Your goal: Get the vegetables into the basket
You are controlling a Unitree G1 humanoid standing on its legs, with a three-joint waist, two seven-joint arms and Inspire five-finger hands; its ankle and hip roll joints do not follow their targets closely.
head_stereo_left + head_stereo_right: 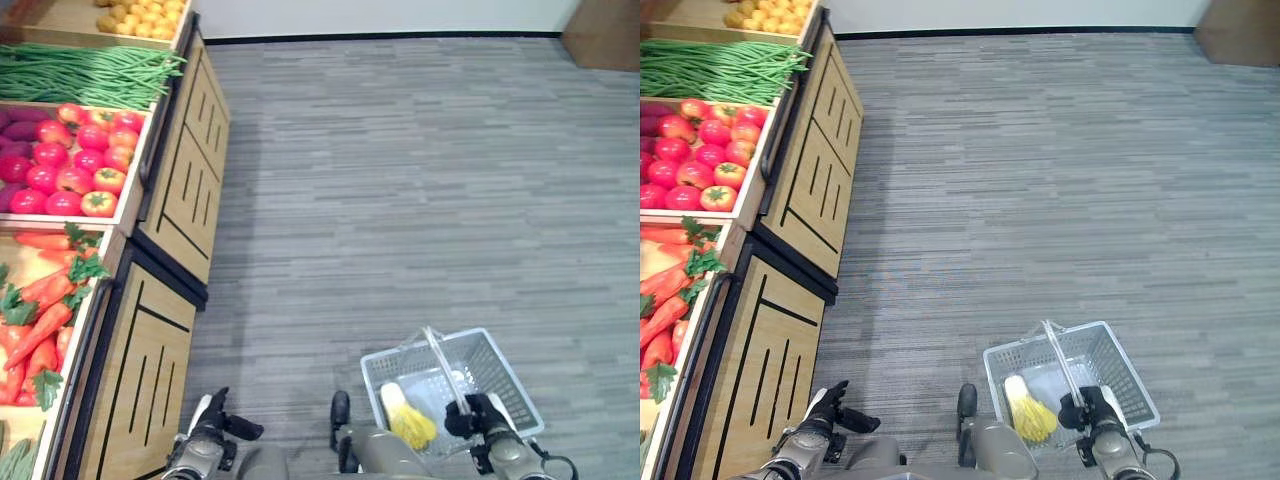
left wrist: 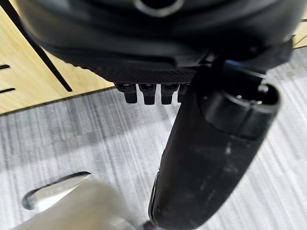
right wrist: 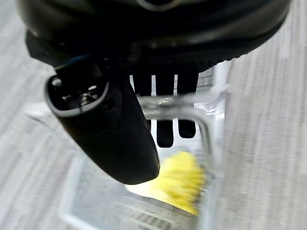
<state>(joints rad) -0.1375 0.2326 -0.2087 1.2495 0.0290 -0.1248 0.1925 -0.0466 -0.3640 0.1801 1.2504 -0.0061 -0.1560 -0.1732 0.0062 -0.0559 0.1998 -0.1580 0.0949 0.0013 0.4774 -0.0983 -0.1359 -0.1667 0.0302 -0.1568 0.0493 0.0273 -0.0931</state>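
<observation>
Grey plastic forms the basket (image 1: pixel 497 362), which hangs low at the robot's right side above the floor (image 1: pixel 400 180). Its clear handle (image 1: pixel 441 360) rises over the middle, and the right hand (image 1: pixel 470 416) is curled round that handle: in the right wrist view the fingers (image 3: pixel 165 132) hook over the bar and the thumb (image 3: pixel 103 129) lies across in front of it. Inside the basket lies one vegetable (image 1: pixel 408 416) (pale at one end, yellow and frilly at the other), resting against the basket's near left side.

The left hand (image 1: pixel 222 424) hangs by the robot's left side, just beside the wooden front of the counter (image 1: pixel 180 200), touching nothing. In the left wrist view its fingers (image 2: pixel 146 93) are straight with the thumb (image 2: pixel 211 153) standing out, and nothing is in it.

The counter runs along the left and carries the rest of the produce in wooden bins. Nearest the robot lie some green vegetables, then carrots (image 1: pixel 45 310) with green tops. The next bin holds red tomatoes (image 1: pixel 85 160), with some purple vegetables along its far left edge. Beyond that lies a heap of green beans (image 1: pixel 85 75), and farthest away a bin of small yellow potatoes (image 1: pixel 140 15).
</observation>
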